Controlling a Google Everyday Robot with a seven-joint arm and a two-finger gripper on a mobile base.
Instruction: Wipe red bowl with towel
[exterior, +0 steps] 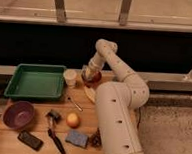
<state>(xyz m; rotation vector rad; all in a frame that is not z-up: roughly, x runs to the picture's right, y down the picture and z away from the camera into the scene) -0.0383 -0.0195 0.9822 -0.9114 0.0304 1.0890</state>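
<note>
The small dark red bowl (pixel 93 79) sits on the wooden table (pixel 42 107) at its far edge, just right of a white cup (pixel 70 77). My gripper (pixel 90 71) hangs right over the red bowl, reaching down into or onto it, at the end of the white arm (pixel 117 68) that bends over from the right. Something pale shows at the gripper over the bowl; I cannot tell whether it is the towel. A banana lies on the table just in front of the bowl.
A green tray (pixel 35 81) stands at the back left. A larger purple bowl (pixel 19 114) sits front left. A black phone (pixel 30 140), a black brush (pixel 55 131), a yellow fruit (pixel 73 120), a blue sponge (pixel 77 138) and a thin utensil (pixel 75 104) lie around.
</note>
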